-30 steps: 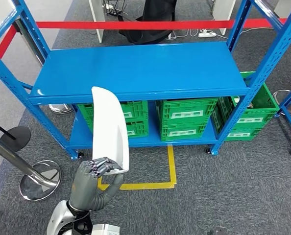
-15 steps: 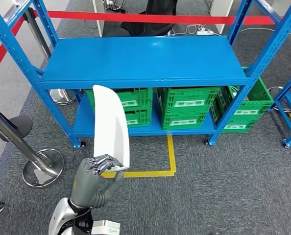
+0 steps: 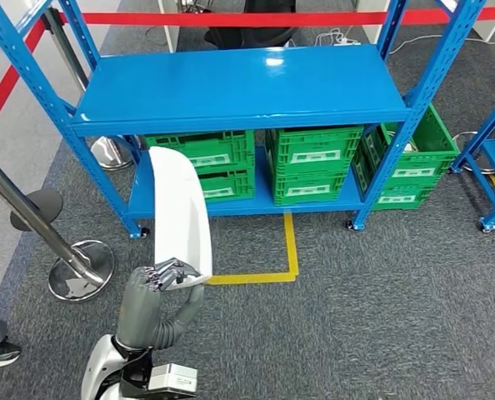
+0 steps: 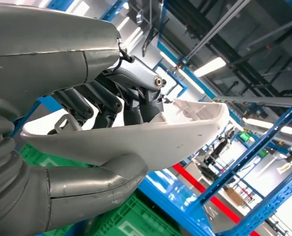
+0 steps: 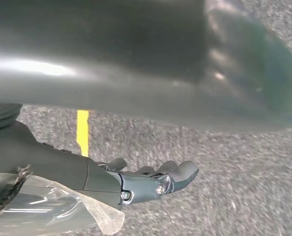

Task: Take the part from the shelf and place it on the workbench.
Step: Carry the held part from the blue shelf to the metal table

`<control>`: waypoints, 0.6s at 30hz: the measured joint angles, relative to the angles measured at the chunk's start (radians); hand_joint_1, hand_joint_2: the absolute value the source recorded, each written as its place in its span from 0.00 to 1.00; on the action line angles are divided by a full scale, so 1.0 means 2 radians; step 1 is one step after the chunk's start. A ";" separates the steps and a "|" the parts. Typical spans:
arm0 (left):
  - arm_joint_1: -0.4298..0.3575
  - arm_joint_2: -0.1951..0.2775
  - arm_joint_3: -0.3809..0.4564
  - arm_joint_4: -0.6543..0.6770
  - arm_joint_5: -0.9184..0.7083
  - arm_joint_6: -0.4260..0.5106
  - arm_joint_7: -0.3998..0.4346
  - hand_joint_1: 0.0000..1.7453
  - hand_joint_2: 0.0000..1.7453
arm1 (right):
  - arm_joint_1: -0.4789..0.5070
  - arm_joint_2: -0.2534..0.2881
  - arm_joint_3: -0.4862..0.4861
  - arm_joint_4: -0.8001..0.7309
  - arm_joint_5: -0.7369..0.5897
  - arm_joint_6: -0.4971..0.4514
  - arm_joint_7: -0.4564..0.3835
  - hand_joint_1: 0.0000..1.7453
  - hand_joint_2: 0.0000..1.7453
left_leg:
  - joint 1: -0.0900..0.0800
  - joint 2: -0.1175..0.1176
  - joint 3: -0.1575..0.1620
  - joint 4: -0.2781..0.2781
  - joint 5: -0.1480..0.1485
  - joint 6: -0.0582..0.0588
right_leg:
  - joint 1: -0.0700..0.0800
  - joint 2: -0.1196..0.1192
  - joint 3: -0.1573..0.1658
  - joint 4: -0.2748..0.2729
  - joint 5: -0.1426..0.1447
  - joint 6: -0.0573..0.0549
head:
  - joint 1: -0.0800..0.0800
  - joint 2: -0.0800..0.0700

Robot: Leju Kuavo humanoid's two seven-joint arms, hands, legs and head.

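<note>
From the head view, the left hand [image 3: 149,293] grips the lower edge of a long, curved white plastic part [image 3: 179,212], holding it upright in front of the robot's body, clear of the blue steel shelf [image 3: 245,83]. That upright carry looks deliberate: a long shell held at one end stays closer to the body this way, though that is my reading. So the part is off the shelf and in the hand, above grey carpet, with no workbench visible here. On the shelf's lower tier, four green plastic crates [image 3: 312,162] sit in the left and middle bays, stacked in twos, and another stack stands at an angle by the right post. One yellow tape corner [image 3: 289,254] marks the floor, and one chrome stanchion base [image 3: 82,268] stands to the left.

Over to the left wrist view: thick thumb [image 4: 100,184] beneath, darker fingers [image 4: 111,98] over the top, the white shell pinched firmly between them.

Right wrist view now: the right hand [image 5: 137,182] hangs above the carpet, fingers stretched out together and holding nothing; how wide they spread I cannot tell.
</note>
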 joint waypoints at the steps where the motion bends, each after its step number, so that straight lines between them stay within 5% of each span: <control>1: -0.001 0.000 0.000 0.000 0.001 -0.001 0.000 1.00 1.00 | 0.000 0.000 -0.002 0.000 -0.001 0.000 0.000 0.00 0.00 | 0.001 -0.003 0.023 -0.034 0.011 0.001 | -0.001 0.001 -0.006 0.003 0.002 0.002 | 0.000 0.000; 4: -0.005 -0.002 0.000 0.002 0.005 -0.003 -0.001 1.00 1.00 | -0.002 0.001 -0.007 0.000 -0.002 -0.001 0.000 0.00 0.00 | 0.000 -0.016 0.067 -0.110 0.018 0.006 | -0.002 0.005 -0.019 0.009 0.011 0.011 | 0.000 0.000; 7: -0.007 -0.003 0.001 0.004 0.007 -0.003 -0.001 1.00 1.00 | -0.001 0.001 -0.011 0.000 -0.003 -0.002 0.000 0.00 0.00 | -0.002 -0.011 0.065 -0.118 0.022 0.014 | -0.003 0.009 -0.026 0.008 0.019 0.022 | 0.000 0.000; 9: -0.010 -0.004 0.003 0.006 0.007 -0.004 -0.001 1.00 1.00 | 0.000 0.001 -0.013 0.000 -0.003 -0.002 0.000 0.00 0.00 | -0.001 -0.004 0.058 -0.123 0.030 0.021 | -0.003 0.008 -0.038 0.028 -0.006 0.026 | 0.002 0.000; 11: -0.012 -0.005 0.004 0.009 0.009 -0.004 -0.002 1.00 1.00 | 0.000 0.001 -0.015 0.000 -0.003 -0.003 0.000 0.00 0.00 | -0.002 0.003 0.048 -0.123 0.037 0.027 | -0.004 0.006 -0.057 0.085 -0.052 0.027 | 0.005 0.000; 13: -0.013 -0.005 0.004 0.013 0.013 -0.006 -0.003 1.00 1.00 | -0.001 0.001 -0.017 0.000 -0.002 -0.004 0.000 0.00 0.00 | -0.005 0.011 0.035 -0.120 0.045 0.029 | -0.003 0.006 -0.066 0.141 -0.072 0.026 | 0.006 0.000; 15: -0.013 -0.005 0.005 0.016 0.017 -0.007 -0.004 1.00 1.00 | 0.000 0.001 -0.020 0.000 -0.002 -0.006 0.000 0.00 0.00 | -0.008 0.019 0.022 -0.116 0.052 0.030 | -0.002 0.004 -0.049 0.143 -0.049 0.025 | 0.006 0.000; 16: -0.014 -0.006 0.005 0.017 0.018 -0.008 -0.005 1.00 1.00 | 0.000 0.000 -0.021 0.000 -0.001 -0.007 0.000 0.00 0.00 | -0.009 0.022 0.016 -0.113 0.055 0.029 | -0.001 -0.001 -0.028 0.120 -0.033 0.023 | 0.006 0.000; 18: -0.014 -0.007 0.005 0.019 0.021 -0.008 -0.009 1.00 1.00 | -0.002 0.000 -0.024 -0.001 0.000 -0.008 0.000 0.00 0.00 | -0.011 0.029 0.008 -0.109 0.061 0.026 | 0.002 -0.019 0.025 0.047 -0.028 0.020 | 0.006 0.000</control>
